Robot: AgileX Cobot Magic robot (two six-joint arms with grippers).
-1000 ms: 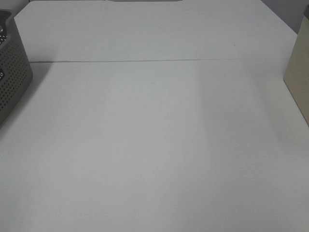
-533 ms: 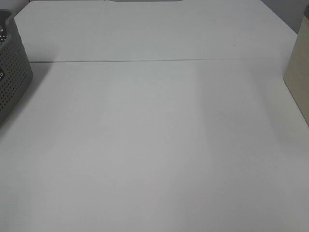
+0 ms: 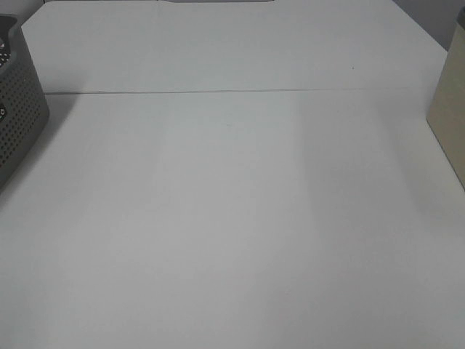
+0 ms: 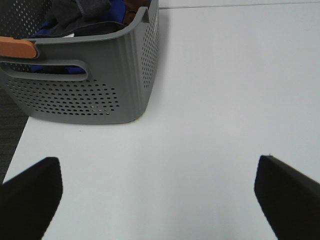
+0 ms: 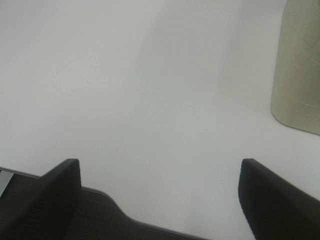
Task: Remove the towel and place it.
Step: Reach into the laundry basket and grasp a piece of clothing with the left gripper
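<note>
My left gripper (image 4: 157, 170) hangs above the table (image 3: 232, 218) with its two fingers (image 4: 32, 195) spread wide and nothing between them. It faces the grey basket (image 4: 100, 75), which stands well apart from it, near the table's left edge. The basket has perforated walls and a slot handle, and there is an orange piece (image 4: 17, 47) on its rim. Inside lies a heap of fabric. The towel (image 4: 75, 12) seems to be the dark cloth on top, bunched up beside something blue (image 4: 116, 11) and a brownish scrap. I see too little of it to make out a hem or a label. My right gripper (image 5: 160, 165) is open a little less wide and also holds nothing. It is poised over the table's near edge, where a dark surface (image 5: 75, 220) shows past the white top. A beige bin (image 5: 300, 65) stands off to its side, resting on the table and clear of the fingers. From the high camera the basket (image 3: 18, 109) sits at the far left and the bin (image 3: 450, 109) at the far right, with bare white top between them. A thin seam (image 3: 232, 92) crosses the top from side to side.
</note>
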